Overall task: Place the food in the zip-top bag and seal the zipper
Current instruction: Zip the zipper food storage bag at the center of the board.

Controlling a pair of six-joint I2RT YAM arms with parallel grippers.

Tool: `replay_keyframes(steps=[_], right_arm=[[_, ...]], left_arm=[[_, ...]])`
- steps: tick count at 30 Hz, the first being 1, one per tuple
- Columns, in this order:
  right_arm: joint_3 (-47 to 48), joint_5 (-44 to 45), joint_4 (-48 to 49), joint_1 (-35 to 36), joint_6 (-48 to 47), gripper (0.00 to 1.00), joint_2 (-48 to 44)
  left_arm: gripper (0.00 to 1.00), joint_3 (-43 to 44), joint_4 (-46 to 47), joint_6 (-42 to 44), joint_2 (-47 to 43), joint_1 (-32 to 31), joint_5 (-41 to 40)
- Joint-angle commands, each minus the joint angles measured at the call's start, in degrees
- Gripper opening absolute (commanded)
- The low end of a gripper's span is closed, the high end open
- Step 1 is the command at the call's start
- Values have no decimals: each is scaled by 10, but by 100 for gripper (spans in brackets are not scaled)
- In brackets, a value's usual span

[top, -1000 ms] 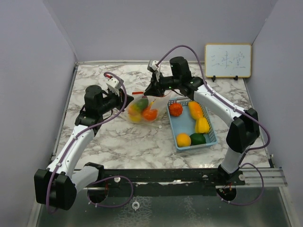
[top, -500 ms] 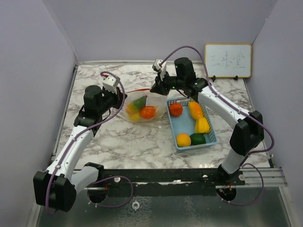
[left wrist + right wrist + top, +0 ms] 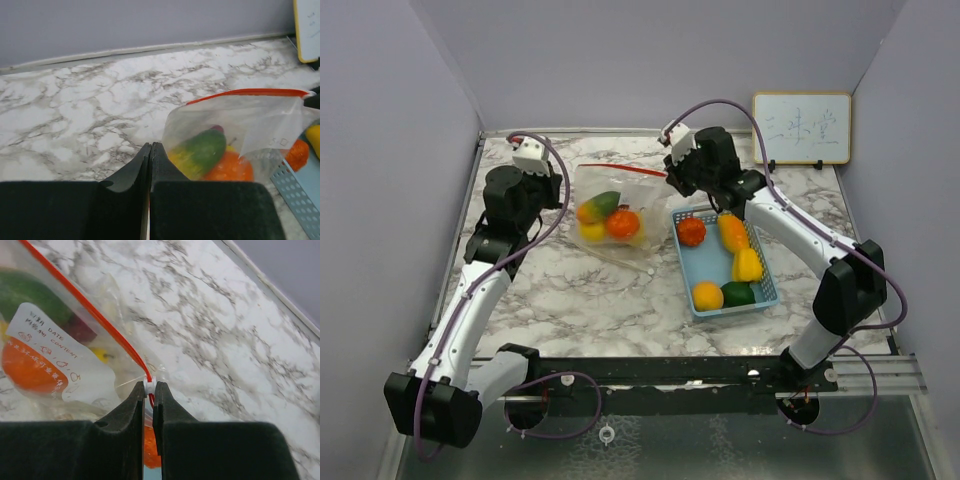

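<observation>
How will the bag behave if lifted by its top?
The zip-top bag is thin film, so probably floppy. The food pooled at its bottom will likely make it sag and swing. The right gripper pinches only the slider, which may slip.

From where I stand, the whiteboard (image 3: 801,127) is at about one o'clock of the surface (image 3: 570,290), against the back wall. It carries three hand-written characters in thin ink. They look Chinese or Japanese, but they are too faint for me to read with certainty. In the right wrist view, the zip-top bag (image 3: 97,390) has a white write-on label (image 3: 40,340) with the printed words "DATE" and "CONTENT". The small characters beside these words are too fine to read.
</observation>
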Motion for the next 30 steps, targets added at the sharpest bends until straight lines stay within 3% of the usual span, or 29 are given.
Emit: replay_keyframes(steps=[1,4,8,10,13,14,15,16,17,19,24,30], right_arm=[[9,107,-29,-22,2,4,-23],[32,97,-40,-22,17,10,-26],[48,61,-44,-22,19,10,-27],[53,3,-44,-22,20,5,-30],[55,-107,-42,-22,24,3,-33],[55,-138,-41,-22,25,3,-33],[54,-162,-43,-22,27,3,-33],[52,-184,-45,-22,26,3,-32],[51,-202,-48,-22,24,3,-33],[44,-227,-51,-22,21,3,-37],[28,-238,-43,-22,17,3,-51],[34,-259,-53,-22,5,3,-50]], left_arm=[[0,46,0,4,-3,13,-71],[0,59,-8,14,0,13,-94],[0,55,-11,31,1,13,-116],[0,50,-1,35,-1,13,-78],[0,51,22,73,4,13,59],[3,60,25,93,9,13,117],[19,72,28,108,15,13,178],[42,82,33,118,21,13,224],[53,90,43,128,29,13,265],[57,101,53,161,50,13,377],[57,108,73,160,111,12,514],[58,80,57,184,140,-7,516]])
